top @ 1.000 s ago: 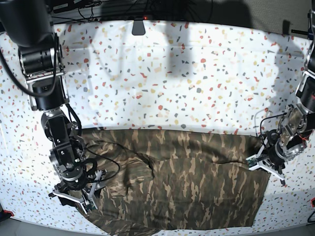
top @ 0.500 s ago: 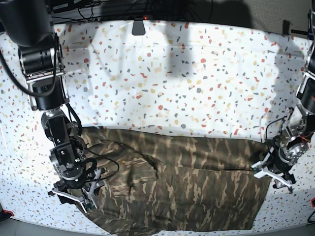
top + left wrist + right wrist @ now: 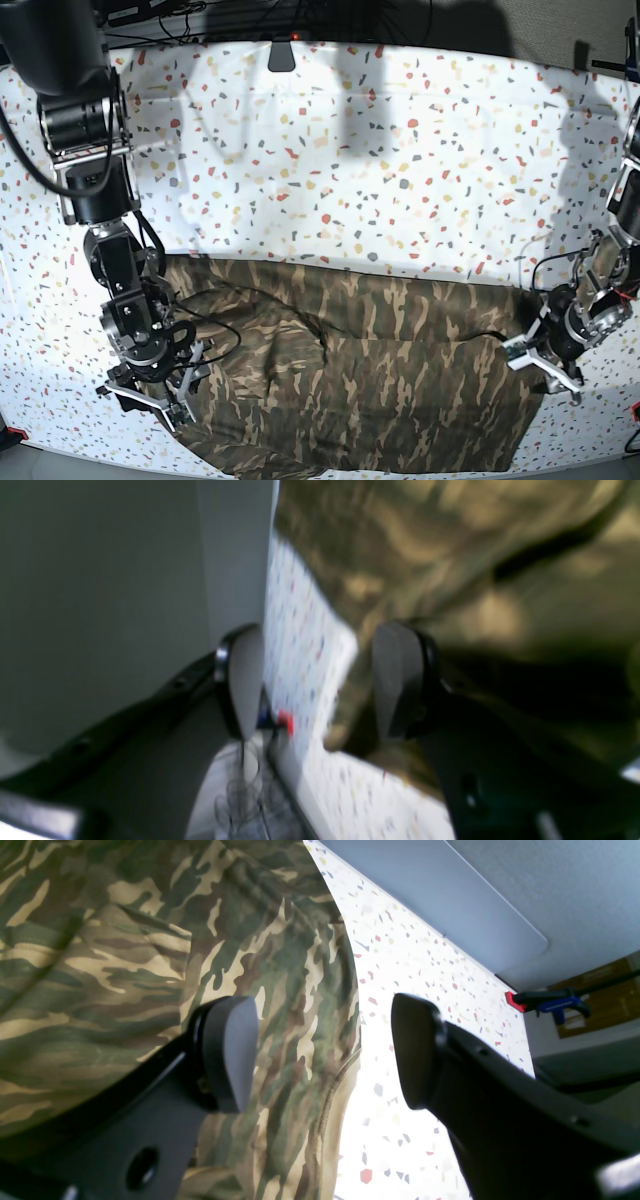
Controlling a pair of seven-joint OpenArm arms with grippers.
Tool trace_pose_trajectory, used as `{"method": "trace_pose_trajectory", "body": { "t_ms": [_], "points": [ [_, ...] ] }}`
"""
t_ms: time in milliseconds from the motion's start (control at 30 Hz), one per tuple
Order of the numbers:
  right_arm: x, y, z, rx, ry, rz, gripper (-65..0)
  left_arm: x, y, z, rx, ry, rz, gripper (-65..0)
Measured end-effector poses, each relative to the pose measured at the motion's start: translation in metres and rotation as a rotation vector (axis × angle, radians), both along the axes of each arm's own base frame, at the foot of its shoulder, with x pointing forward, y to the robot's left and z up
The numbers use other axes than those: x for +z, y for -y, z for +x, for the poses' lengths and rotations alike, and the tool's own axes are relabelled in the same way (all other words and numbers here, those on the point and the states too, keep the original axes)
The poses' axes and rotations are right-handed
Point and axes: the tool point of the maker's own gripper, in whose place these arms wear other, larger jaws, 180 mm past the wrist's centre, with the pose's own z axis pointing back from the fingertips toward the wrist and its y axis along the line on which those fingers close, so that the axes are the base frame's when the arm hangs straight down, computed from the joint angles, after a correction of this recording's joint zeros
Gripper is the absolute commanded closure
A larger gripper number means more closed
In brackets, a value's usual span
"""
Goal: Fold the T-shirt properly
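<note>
Right gripper (image 3: 325, 1052) stands with jaws apart, nothing between them, over the T-shirt's (image 3: 370, 380) hemmed edge. Left gripper (image 3: 320, 685) is likewise parted, at the shirt's 9 o'clock corner. The camouflage T-shirt lies spread toward 6 o'clock on the speckled white cloth (image 3: 380, 160).

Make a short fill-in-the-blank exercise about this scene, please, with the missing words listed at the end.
1. The T-shirt has a ____ print.
2. It lies on a white cloth speckled with red, yellow and ____.
3. In the right wrist view, the jaws of the right end effector stand ____.
4. In the left wrist view, the left end effector holds ____.

Missing words: camouflage; grey; open; nothing
</note>
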Motion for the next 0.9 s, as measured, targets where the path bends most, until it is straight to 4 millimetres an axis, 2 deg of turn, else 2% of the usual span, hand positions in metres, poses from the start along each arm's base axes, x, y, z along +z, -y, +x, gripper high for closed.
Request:
{"method": "trace_pose_trajectory", "body": {
  "t_ms": [67,133,267,333,367,433,500,567,700,733,900],
  "points": [
    [0.000,0.000,0.000,-0.002,-0.002,-0.001,-41.6,-0.005,0.008,-0.004,-0.044,-0.051,-0.016,-33.7],
    [-0.001,0.001,0.000,-0.005,-0.007,-0.002,-41.6,0.000,0.005,0.000,-0.040,-0.060,-0.019,-33.7],
    [-0.002,0.002,-0.001,-0.010,-0.014,-0.002,-41.6,0.033,-0.016,0.022,0.022,-0.011,-0.025,-33.7],
    [-0.008,0.001,-0.003,-0.031,-0.045,0.023,-41.6,0.048,-0.028,0.032,0.147,0.020,-0.173,-33.7],
    [-0.013,-0.001,-0.005,-0.047,-0.070,0.072,-41.5,0.050,-0.035,0.033,0.236,0.018,-0.276,-33.7],
    [-0.022,-0.009,-0.008,-0.066,-0.109,0.174,-41.5,0.036,-0.046,0.028,0.443,-0.049,-0.488,-33.7],
    [-0.025,-0.017,-0.009,-0.067,-0.120,0.280,-41.5,0.024,-0.045,0.020,0.567,-0.113,-0.702,-33.6],
    [-0.024,-0.023,-0.009,-0.075,-0.119,0.380,-41.5,0.017,-0.044,0.015,0.673,-0.180,-0.826,-33.5],
    [-0.024,-0.035,-0.009,-0.048,-0.148,0.499,-41.5,0.029,-0.035,0.016,0.706,-0.176,-1.035,-33.5],
    [-0.024,-0.040,-0.010,-0.032,-0.156,0.528,-41.5,0.026,-0.034,0.013,0.719,-0.175,-1.088,-33.5],
    [-0.031,-0.047,-0.017,-0.028,-0.185,0.648,-41.5,-0.027,-0.045,-0.024,0.874,-0.226,-1.238,-33.5]
  ]
}}
